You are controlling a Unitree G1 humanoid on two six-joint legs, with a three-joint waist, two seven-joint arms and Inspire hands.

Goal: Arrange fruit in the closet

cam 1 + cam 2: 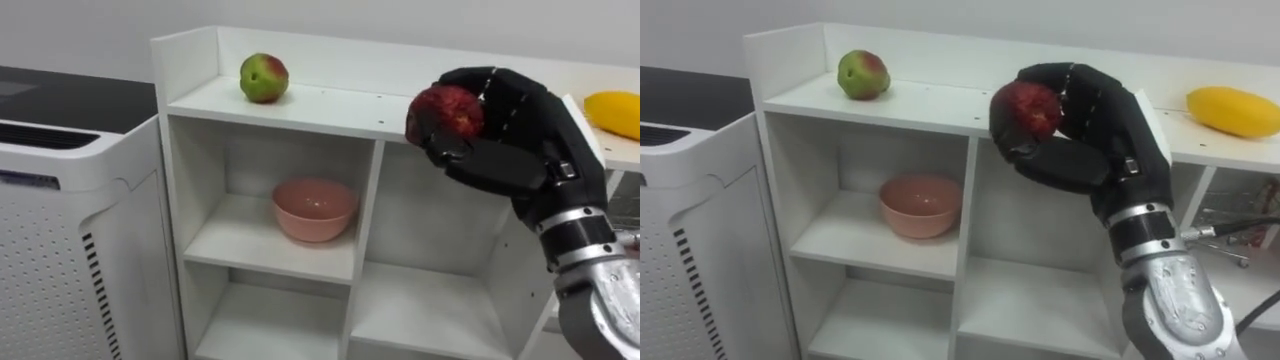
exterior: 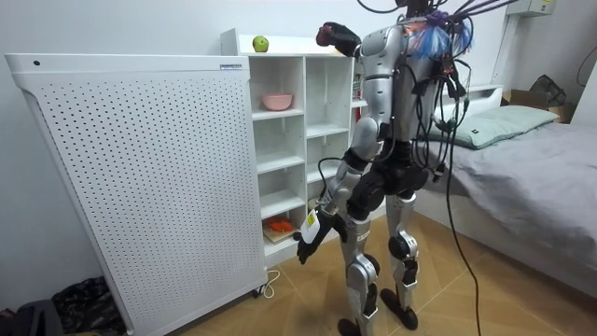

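Red fruit [image 1: 447,112] sat clasped in my right hand [image 1: 510,140], level with the closet [image 1: 320,105] top. I judged that height cleared its rim.

White closet [image 1: 320,108]: top w/ green-red apple [image 1: 264,77] left, yellow fruit [image 1: 615,113] right; pink bowl [image 1: 314,209] on upper-left shelf.

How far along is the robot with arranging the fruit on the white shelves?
Done: a green-red apple and a yellow fruit already lie on the top board. In hand: the right hand is curled round a red fruit, held at that board's front edge, not set down. To do: placing it and letting go. The left hand hangs low beside the lower shelves.
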